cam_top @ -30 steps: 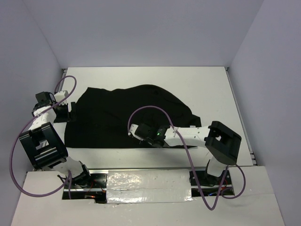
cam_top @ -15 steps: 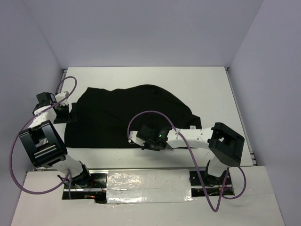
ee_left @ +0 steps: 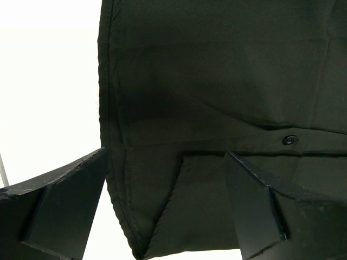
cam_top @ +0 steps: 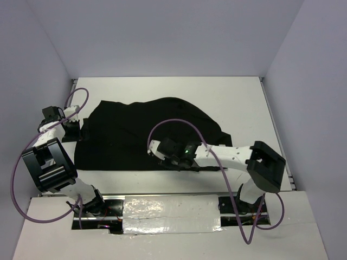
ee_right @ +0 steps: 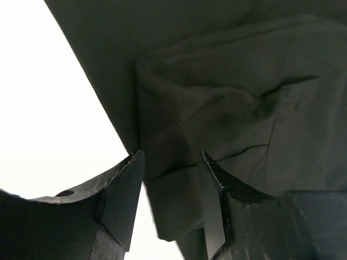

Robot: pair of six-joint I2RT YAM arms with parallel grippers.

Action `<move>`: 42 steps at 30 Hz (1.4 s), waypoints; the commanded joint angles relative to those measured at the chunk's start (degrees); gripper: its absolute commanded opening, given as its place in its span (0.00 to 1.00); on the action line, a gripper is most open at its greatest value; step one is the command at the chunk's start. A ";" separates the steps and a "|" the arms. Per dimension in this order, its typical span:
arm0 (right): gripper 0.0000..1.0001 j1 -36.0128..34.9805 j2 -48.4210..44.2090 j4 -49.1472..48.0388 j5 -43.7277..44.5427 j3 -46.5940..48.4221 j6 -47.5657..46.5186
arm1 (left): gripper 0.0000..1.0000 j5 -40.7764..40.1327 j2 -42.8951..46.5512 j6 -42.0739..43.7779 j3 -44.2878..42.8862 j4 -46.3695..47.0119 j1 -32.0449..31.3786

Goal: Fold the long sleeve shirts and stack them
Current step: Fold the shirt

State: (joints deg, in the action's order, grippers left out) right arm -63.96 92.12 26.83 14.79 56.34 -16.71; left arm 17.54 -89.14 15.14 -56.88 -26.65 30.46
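Looking from the top camera, one sees the black shirt [cam_top: 135,130] spread on the white table [cam_top: 238,103], nearer to the left side, with its near hem running straight in front of the arms. The left arm rises from its base, bends at the elbow, and its forearm points away from the base along the left wall. The left gripper [cam_top: 76,130] turns inward and sits at the left edge of the shirt. The right arm bends at its elbow on the right and stretches its forearm low and far to the left, so the right gripper [cam_top: 156,151] lies over the near hem, about in the middle of the table. A purple cable [cam_top: 173,123] makes a loop above this forearm.

From the left wrist camera, the jaws stand wide apart. A corner of the shirt [ee_left: 217,70] with a stitched edge lies in the gap between the two dark fingers [ee_left: 65,206], and they do not press on it. A small dark button [ee_left: 290,140] shows on the fabric near the right finger.

From the right wrist camera, the jaws are partly apart. A folded, wrinkled part of the shirt [ee_right: 227,97] lies between the fingers [ee_right: 119,200], and the bare table [ee_right: 49,108] shows on the left.
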 commanded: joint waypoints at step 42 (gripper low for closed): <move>0.24 56.67 -25.85 -2.83 -20.32 -31.11 58.72 | 0.18 2.06 -8.77 19.58 6.96 -15.27 3.47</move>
State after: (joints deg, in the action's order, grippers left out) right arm -7.46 64.07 27.75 -5.56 26.65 42.33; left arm 17.26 -94.02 33.74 -53.60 -40.93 34.65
